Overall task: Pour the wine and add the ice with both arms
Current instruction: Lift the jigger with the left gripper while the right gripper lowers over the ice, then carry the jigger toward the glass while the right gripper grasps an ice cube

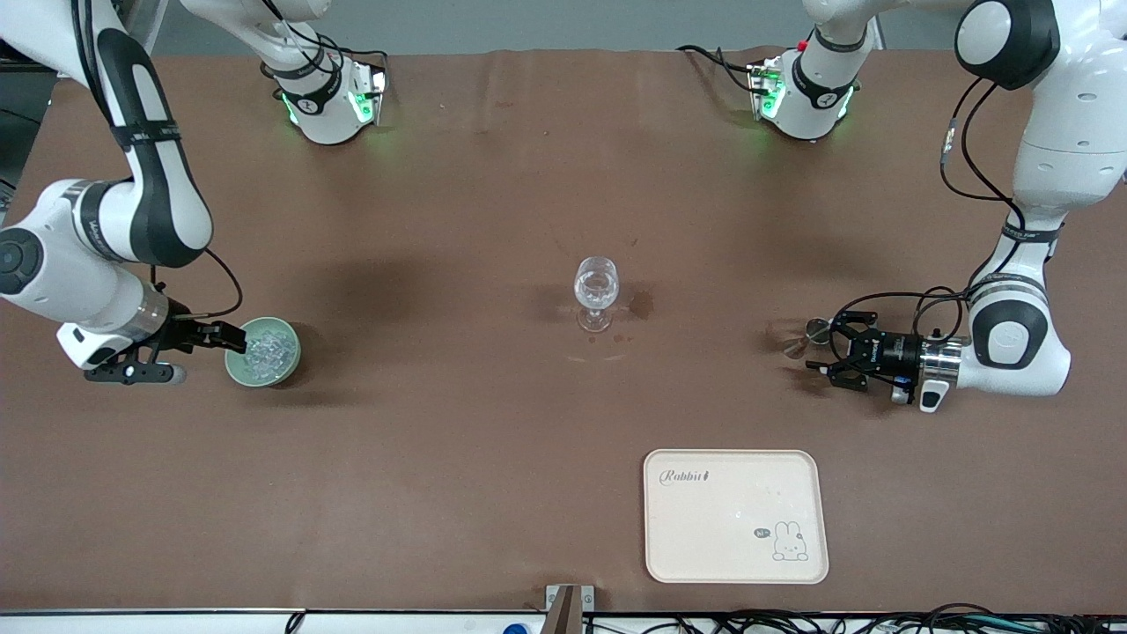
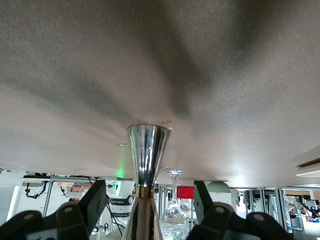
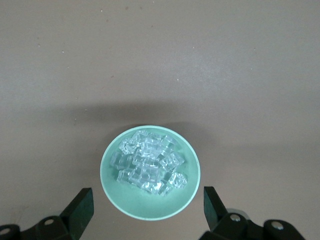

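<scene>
Pink tray (image 1: 736, 516) lies at the camera-side edge. Right gripper (image 3: 147, 207), jaws wide, hovers over ice (image 3: 150, 162) in green bowl (image 1: 234, 367); step: ice pickup, requiring descent. Left gripper (image 2: 150, 202), wide, flanks steel jigger (image 2: 146, 155); stemmed glass (image 1: 596, 291) centre.

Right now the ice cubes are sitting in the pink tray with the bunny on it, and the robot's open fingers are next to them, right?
Not quite. The ice cubes sit in the green bowl, not the tray, which holds none. The right wrist view shows it best. The right gripper does have its fingers open, at the bowl.
</scene>
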